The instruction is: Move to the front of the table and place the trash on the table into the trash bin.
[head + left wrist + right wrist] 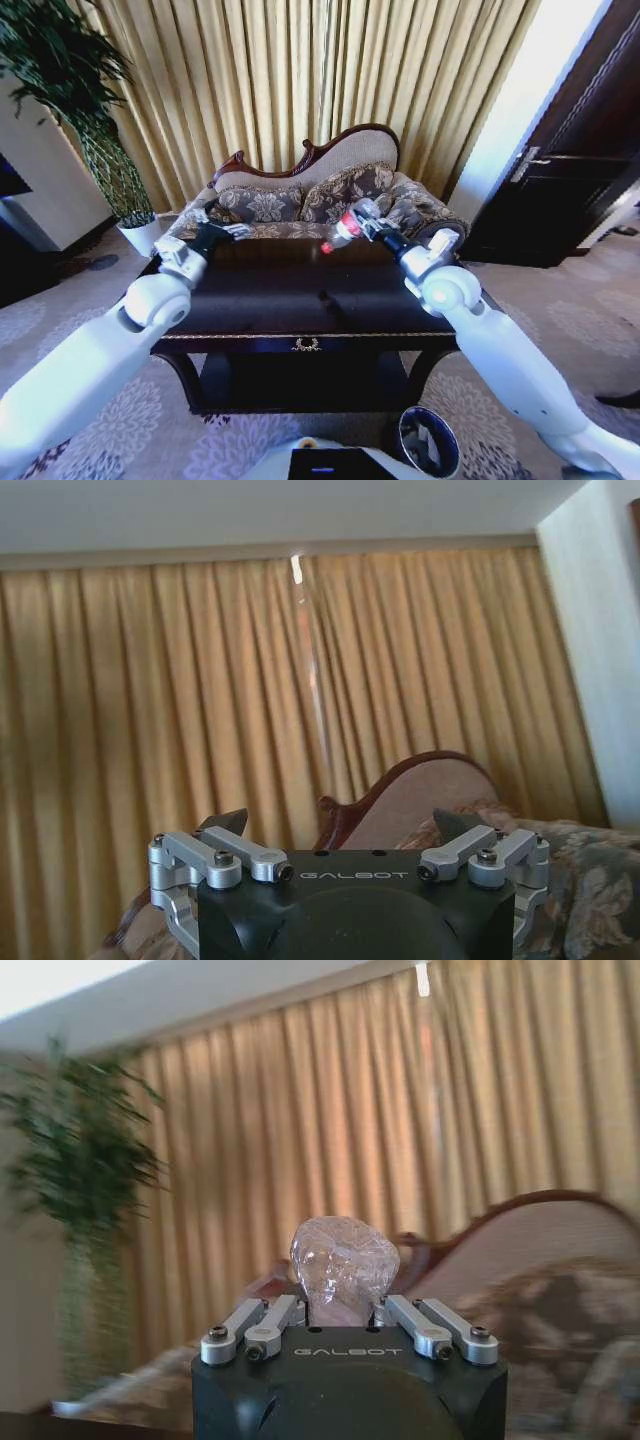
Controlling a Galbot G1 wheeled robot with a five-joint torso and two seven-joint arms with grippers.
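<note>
The dark glossy table (pixel 250 300) with gold trim stands right in front of me. Above its far edge my right gripper (pixel 362 216) is shut on a clear plastic bottle (pixel 346 226) with a red label, held up off the tabletop. In the right wrist view the bottle (pixel 343 1258) sticks out between the fingers of the right gripper (pixel 343 1310). My left gripper (pixel 226 231) hovers over the table's far left corner; in the left wrist view the left gripper (pixel 340 825) stands open and holds nothing. The dark trash bin (pixel 428 440) with a pale rim sits on the carpet by the table's near right leg.
A patterned sofa (pixel 320 195) stands close behind the table, before gold curtains. A potted plant (pixel 95 130) is at the far left and a dark door (pixel 570 170) at the right. A small dark mark (pixel 325 297) lies mid-table. Patterned carpet surrounds the table.
</note>
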